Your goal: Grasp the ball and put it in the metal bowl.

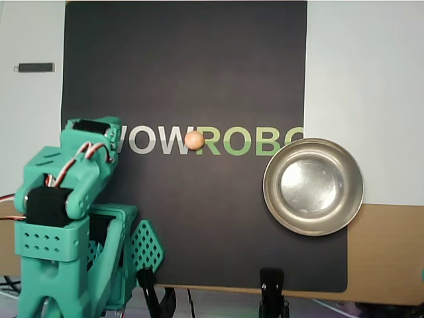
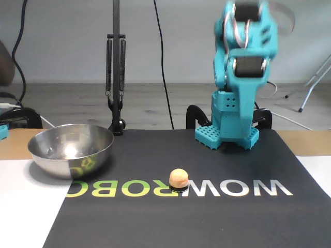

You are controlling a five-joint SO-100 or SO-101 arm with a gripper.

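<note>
Ball point(image 1: 194, 140) and metal bowl point(image 1: 313, 187) both lie untouched, so we judge the task not yet begun: the grasp, the carry and the drop all remain. We see a teal arm point(image 1: 66, 199) folded up over its base at the lower left of the overhead view, with its pincer tucked somewhere in that folded mass; we cannot make out the fingertips in either view, so we cannot tell whether the pincer stands apart or together, and nothing shows as held in it. The small peach-orange ball sits well apart from the arm, out ahead of it on the black mat point(image 1: 185, 66), resting on the white and green lettering between the last white letter and the first green one. In the fixed view the ball point(image 2: 178, 177) appears in front of the arm's base point(image 2: 227, 129), clear of it. The shiny bowl point(image 2: 71, 147) lies farther from the arm than the ball does, off to the side at the mat's edge, empty as far as we can see, its rim overhanging the mat onto the table.
</note>
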